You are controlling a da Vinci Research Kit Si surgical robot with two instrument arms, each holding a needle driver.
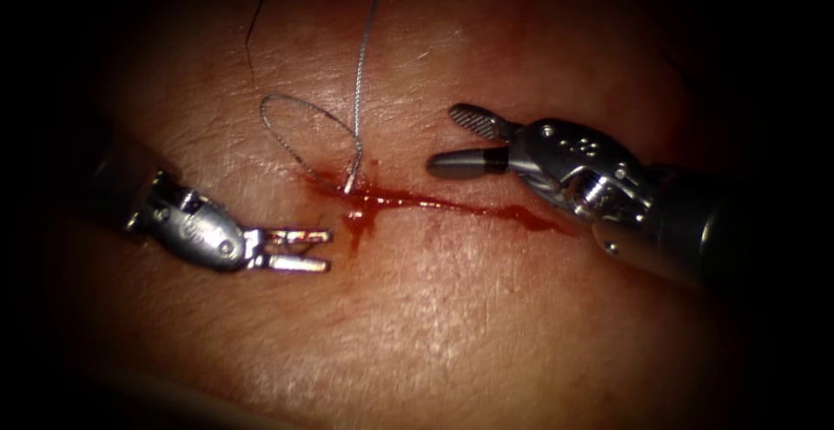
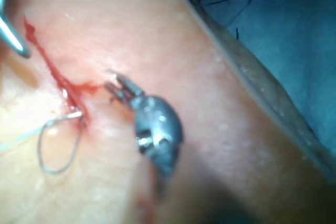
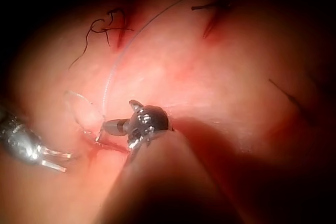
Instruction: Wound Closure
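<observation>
The cut (image 1: pixel 452 206) runs across the tissue (image 1: pixel 434 326), wet with red fluid. A pale thread (image 1: pixel 359 74) comes down from the far side, forms a loop (image 1: pixel 300 126) and enters the tissue at the cut's left end (image 1: pixel 348 188). My left tool (image 1: pixel 328 250) hovers just left of that end, jaws open and holding nothing. My right tool (image 1: pixel 441 139) sits above the cut's middle, its jaws spread wide and empty. The left wrist view has the left tool (image 2: pixel 116 88) beside the loop (image 2: pixel 58 145). The right tool (image 3: pixel 123 115) is close to the thread (image 3: pixel 113 72). Where the needle lies I cannot tell.
A thin dark strand (image 1: pixel 252 30) lies on the tissue at the far left. Dark cut ends of thread (image 3: pixel 105 27) mark older stitches (image 3: pixel 215 3) further along. A blue drape (image 2: pixel 283 24) lies beyond the tissue's edge.
</observation>
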